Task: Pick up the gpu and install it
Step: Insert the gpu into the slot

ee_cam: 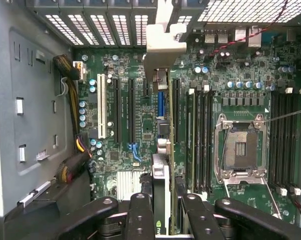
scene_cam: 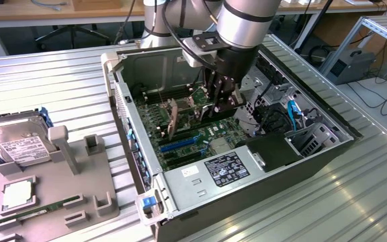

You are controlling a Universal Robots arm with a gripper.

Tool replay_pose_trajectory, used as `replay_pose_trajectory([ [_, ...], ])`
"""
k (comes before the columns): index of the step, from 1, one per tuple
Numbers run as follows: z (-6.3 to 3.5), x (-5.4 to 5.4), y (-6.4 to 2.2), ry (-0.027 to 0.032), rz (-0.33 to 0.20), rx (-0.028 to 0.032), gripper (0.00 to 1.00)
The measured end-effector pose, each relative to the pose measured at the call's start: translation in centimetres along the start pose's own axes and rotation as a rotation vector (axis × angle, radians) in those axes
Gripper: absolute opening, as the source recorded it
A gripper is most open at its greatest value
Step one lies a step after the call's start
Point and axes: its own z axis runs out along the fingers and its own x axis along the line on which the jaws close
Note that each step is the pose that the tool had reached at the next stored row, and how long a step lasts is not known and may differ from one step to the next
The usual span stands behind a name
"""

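My gripper (scene_cam: pixel 218 107) reaches down into the open computer case (scene_cam: pixel 129 146) and is shut on the gpu (scene_cam: pixel 174 120). The gpu is a thin card standing on edge over the green motherboard (scene_cam: pixel 187 143). In the wrist view the gpu (ee_cam: pixel 166 150) shows edge-on between my two inner fingers (ee_cam: pixel 140 215), with my gripper (ee_cam: pixel 166 212) closed on it. Its pale end bracket (ee_cam: pixel 163 42) is held clear of the case's slotted rear wall. The card runs along the expansion slots (ee_cam: pixel 132 110). I cannot tell whether it sits in a slot.
A CPU socket (ee_cam: pixel 239 147) and RAM slots (ee_cam: pixel 203 135) lie beside the card. Cable bundles (ee_cam: pixel 73 162) run along the case wall. A power supply (scene_cam: pixel 226 169) fills the case's near end. Outside, a grey holder (scene_cam: pixel 66 186) carries a hard drive (scene_cam: pixel 15 143), a CPU (scene_cam: pixel 17 194) and a RAM stick (scene_cam: pixel 36 213).
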Motion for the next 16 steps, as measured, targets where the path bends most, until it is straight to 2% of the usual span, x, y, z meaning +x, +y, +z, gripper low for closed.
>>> replay_pose_trajectory([
  [2, 0.23, 0.0, 0.92, 0.0002, 0.000, -0.0001, 0.27],
  [4, 0.51, 0.0, 1.22, 0.0002, 0.000, -0.0001, 0.27],
  [7, 0.64, 0.0, 1.32, 0.0001, 0.000, -0.0001, 0.27],
  [10, 1.39, 0.0, 1.46, 0.0002, 0.000, -0.0001, 0.27],
  [16, 2.12, 0.0, 1.76, 0.0002, 0.000, -0.0001, 0.27],
])
